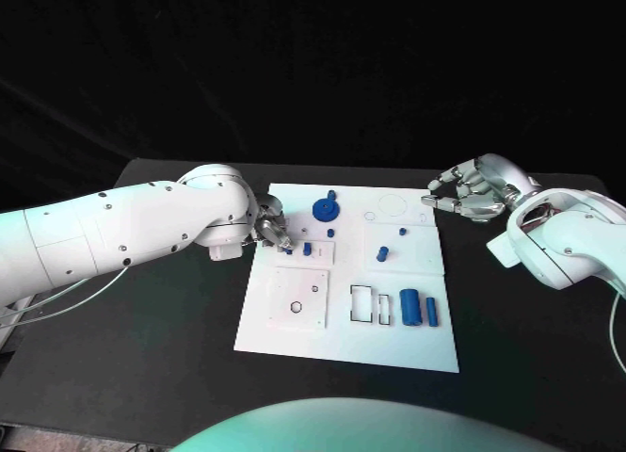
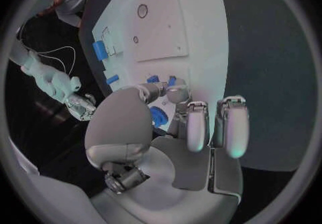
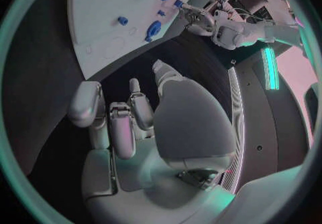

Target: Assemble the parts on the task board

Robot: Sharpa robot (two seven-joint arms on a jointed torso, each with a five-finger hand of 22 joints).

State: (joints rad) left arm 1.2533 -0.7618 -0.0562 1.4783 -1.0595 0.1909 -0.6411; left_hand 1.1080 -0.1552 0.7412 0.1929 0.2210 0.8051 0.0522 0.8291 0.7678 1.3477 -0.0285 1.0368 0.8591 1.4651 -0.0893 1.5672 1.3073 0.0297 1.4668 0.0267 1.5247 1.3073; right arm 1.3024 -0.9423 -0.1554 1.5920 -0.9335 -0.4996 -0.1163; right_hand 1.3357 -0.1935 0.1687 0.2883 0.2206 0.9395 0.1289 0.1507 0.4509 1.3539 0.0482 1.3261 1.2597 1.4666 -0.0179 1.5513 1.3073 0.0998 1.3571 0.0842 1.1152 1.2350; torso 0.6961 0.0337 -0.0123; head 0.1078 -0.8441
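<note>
The white task board (image 1: pixel 343 350) lies mid-table. My left hand (image 1: pixel 269 230) hovers low over its left edge, fingertips (image 2: pixel 176 93) right beside two small blue parts (image 1: pixel 288 250) (image 1: pixel 309 250); these appear in the left wrist view too (image 2: pixel 153 79) (image 2: pixel 172 81). I cannot tell whether one is pinched. A blue gear-like part (image 1: pixel 327 207) (image 2: pixel 158 116) sits just beyond that hand. A blue peg (image 1: pixel 382 252) stands mid-board, and two blue cylinders (image 1: pixel 410 303) (image 1: pixel 429 313) lie lower right. My right hand (image 1: pixel 475 193) (image 3: pixel 127 117) floats off the board's far right corner, fingers apart and bent, holding nothing.
Black table (image 1: pixel 530 358) surrounds the board. A raised white square plate (image 1: pixel 299 299) with a small ring hole sits on the board's left half, and rectangular slots (image 1: pixel 368 304) lie beside the cylinders. A tiny blue part (image 1: pixel 401 229) rests near the far right.
</note>
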